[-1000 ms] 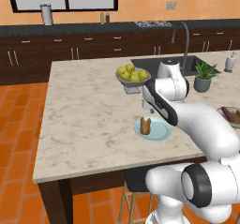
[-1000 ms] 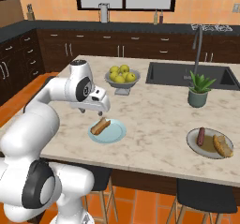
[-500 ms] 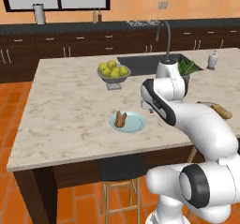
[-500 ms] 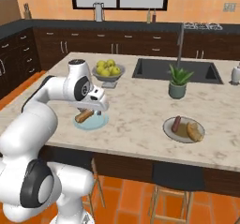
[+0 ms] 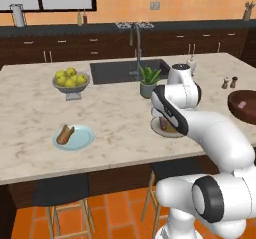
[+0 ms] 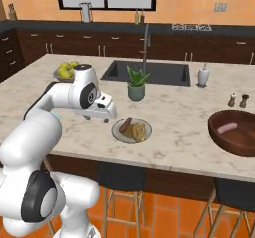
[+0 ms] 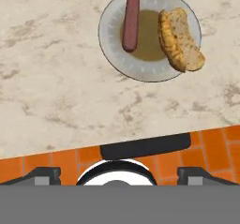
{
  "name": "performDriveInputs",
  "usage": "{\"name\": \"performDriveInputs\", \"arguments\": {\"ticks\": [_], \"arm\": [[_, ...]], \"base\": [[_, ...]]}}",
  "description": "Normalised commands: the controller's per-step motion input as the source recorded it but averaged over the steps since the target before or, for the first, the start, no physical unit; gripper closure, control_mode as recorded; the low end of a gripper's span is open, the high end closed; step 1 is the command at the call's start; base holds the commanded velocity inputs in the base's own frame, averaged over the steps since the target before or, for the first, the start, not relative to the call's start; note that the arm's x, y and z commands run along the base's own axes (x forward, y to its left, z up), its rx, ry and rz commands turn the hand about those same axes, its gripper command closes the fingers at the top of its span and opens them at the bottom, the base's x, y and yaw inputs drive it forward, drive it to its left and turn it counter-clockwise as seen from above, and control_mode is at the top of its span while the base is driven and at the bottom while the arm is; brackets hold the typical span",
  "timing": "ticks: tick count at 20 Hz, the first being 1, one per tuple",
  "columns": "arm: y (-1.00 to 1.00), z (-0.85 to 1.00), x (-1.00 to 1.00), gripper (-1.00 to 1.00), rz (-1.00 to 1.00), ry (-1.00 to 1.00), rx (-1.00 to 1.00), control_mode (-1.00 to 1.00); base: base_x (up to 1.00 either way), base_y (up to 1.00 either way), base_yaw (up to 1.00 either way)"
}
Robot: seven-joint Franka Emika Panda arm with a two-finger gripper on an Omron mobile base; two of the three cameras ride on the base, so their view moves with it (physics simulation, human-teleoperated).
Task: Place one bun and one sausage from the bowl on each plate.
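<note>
Base has driven right along the island, so both base views shifted: wooden bowl (image 6: 235,132) is now in sight at the counter's right end, one sausage (image 6: 228,128) inside (a bun possibly hidden in it, can't tell). Gripper (image 6: 97,117) hangs empty, fingers spread wide, just left of the grey plate (image 7: 112,40) holding a sausage (image 7: 131,19) and bun (image 7: 180,41). Blue plate (image 5: 84,139) sits well left.

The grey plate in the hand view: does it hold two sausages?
No, the grey plate holds one sausage and one bun, lying side by side.
</note>
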Motion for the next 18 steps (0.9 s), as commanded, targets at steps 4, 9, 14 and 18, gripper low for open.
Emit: {"name": "performDriveInputs", "arguments": {"ticks": [4,9,14,18], "arm": [[0.0,0.0,0.0,-1.0,0.0,0.0,0.0,1.0],[0.0,0.0,0.0,-1.0,0.0,0.0,0.0,1.0],[0.0,0.0,0.0,-1.0,0.0,0.0,0.0,1.0],[0.0,0.0,0.0,-1.0,0.0,0.0,0.0,1.0]], "base": [[0.0,-1.0,0.0],[0.0,-1.0,0.0],[0.0,-1.0,0.0],[0.0,-1.0,0.0]]}}
